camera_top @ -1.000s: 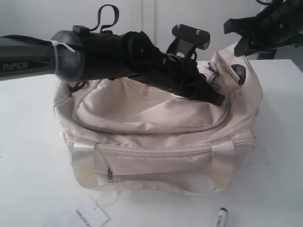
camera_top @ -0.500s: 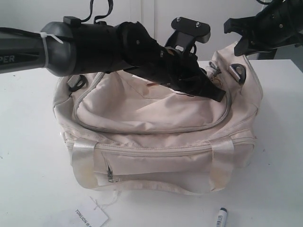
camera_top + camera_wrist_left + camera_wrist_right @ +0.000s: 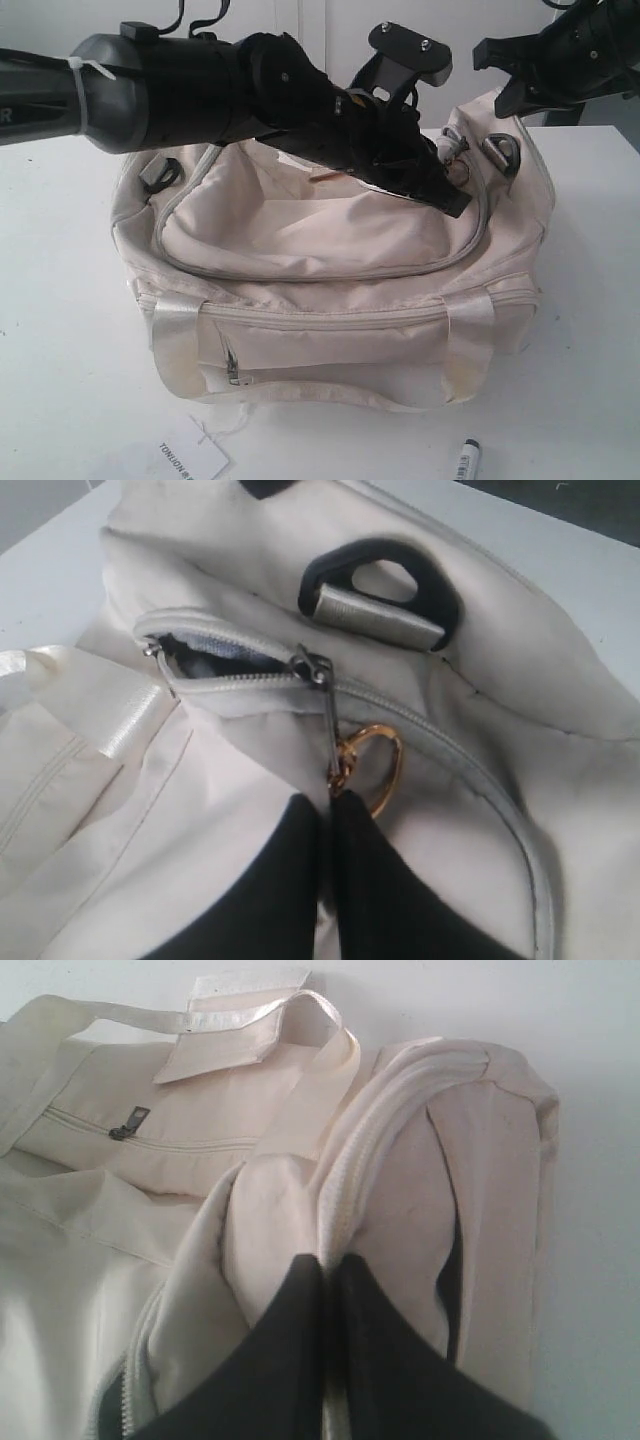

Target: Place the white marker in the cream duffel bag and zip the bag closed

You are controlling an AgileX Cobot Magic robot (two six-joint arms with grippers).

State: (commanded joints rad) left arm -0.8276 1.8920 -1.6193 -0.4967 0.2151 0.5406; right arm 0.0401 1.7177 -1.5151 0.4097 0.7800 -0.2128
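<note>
Exterior view alone: white marker [image 3: 467,461] on table [image 3: 580,380]

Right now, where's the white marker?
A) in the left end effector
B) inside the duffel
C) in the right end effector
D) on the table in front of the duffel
D: the white marker lies on the table in front of the cream duffel bag, while the left end effector is pinched on the gold zipper pull instead.

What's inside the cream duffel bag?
The cream duffel bag shows only dark lining through its small zipper gap; the rest is covered. The white marker lies outside on the table.
</note>
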